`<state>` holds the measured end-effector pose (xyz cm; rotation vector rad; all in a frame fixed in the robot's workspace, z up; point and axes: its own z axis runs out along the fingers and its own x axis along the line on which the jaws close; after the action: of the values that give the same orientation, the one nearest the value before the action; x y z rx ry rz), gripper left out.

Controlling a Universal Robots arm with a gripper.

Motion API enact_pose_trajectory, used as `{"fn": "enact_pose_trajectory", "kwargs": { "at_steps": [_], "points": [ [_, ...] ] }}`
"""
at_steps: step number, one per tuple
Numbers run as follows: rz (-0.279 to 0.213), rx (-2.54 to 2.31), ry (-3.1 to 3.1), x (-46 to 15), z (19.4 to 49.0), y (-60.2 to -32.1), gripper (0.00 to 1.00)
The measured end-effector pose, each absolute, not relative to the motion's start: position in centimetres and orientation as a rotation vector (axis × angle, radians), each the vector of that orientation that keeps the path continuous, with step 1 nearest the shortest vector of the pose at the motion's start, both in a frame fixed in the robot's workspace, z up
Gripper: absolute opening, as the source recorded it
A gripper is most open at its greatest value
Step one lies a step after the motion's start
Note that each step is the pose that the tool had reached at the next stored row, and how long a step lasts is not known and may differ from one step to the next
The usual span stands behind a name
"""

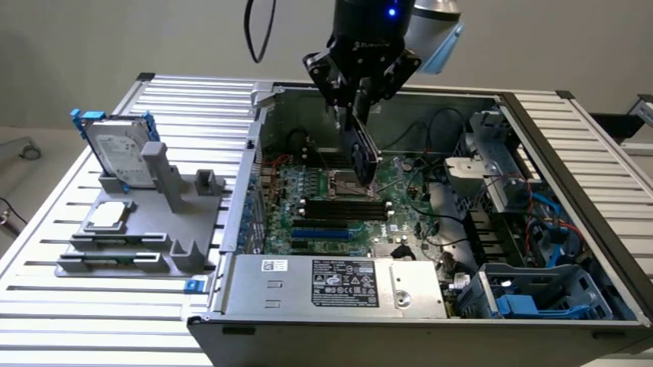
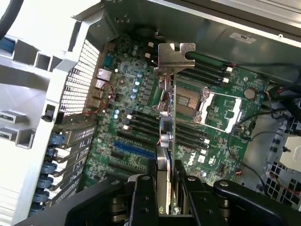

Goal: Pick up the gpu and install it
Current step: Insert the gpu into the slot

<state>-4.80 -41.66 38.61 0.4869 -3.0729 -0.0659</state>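
Note:
The gpu (image 1: 363,157) hangs on edge above the motherboard (image 1: 316,187) inside the open computer case (image 1: 245,214), over the area of the CPU socket. My gripper (image 1: 355,115) is shut on the card's upper edge. In the wrist view the gpu (image 2: 175,54) appears edge-on, its silver bracket pointing away from me, with the gripper (image 2: 167,200) clamped around it and one black finger (image 2: 143,197) on each side. Below the card lie black slots and a blue slot (image 2: 134,149). The card is clear of the board and touches no slot.
A grey holder (image 1: 153,229) at the exterior view's left carries a silver hard drive (image 1: 118,153) in a blue frame and a small square CPU chip (image 1: 109,215). The power supply (image 1: 337,283) sits at the case's front; cables and drive cages (image 1: 510,191) crowd the exterior view's right.

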Motion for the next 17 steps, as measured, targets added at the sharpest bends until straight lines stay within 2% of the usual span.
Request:
{"fn": "enact_pose_trajectory", "kwargs": {
  "at_steps": [17],
  "points": [
    [-0.058, 0.952, -2.956, -4.80, 38.45, -41.66, 0.26]
  ]
}}
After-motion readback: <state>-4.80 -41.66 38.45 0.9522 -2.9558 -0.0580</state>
